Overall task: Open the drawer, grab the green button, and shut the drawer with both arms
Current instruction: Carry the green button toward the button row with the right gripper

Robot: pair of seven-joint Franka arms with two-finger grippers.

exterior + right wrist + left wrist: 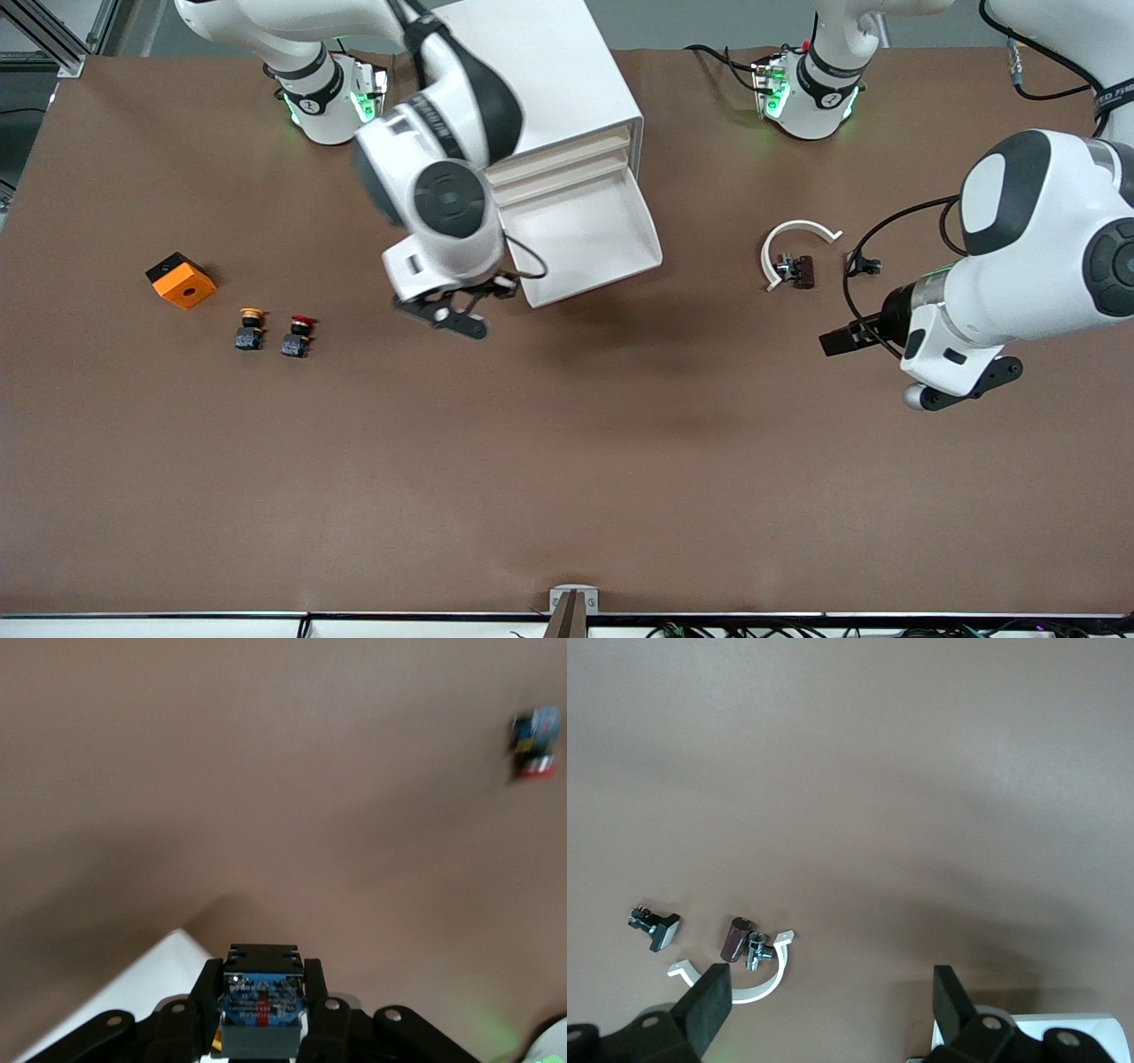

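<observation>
Right gripper [456, 319] over bare table at 8 o'clock of the pulled-out drawer [611, 257], fingers clamped on the button [259, 997] by its dark body; cap hidden. Left gripper [850, 338] waiting over table at 5 o'clock of the white clip [793, 244], fingers apart. Drawer not yet shut. Likely risks: off-centre push jamming the drawer or sliding the cabinet [549, 80]; button knocked loose against the drawer front.

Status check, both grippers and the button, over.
Right gripper shut on button, over table by open drawer. Left gripper open, waiting. Nothing blocking.
</observation>
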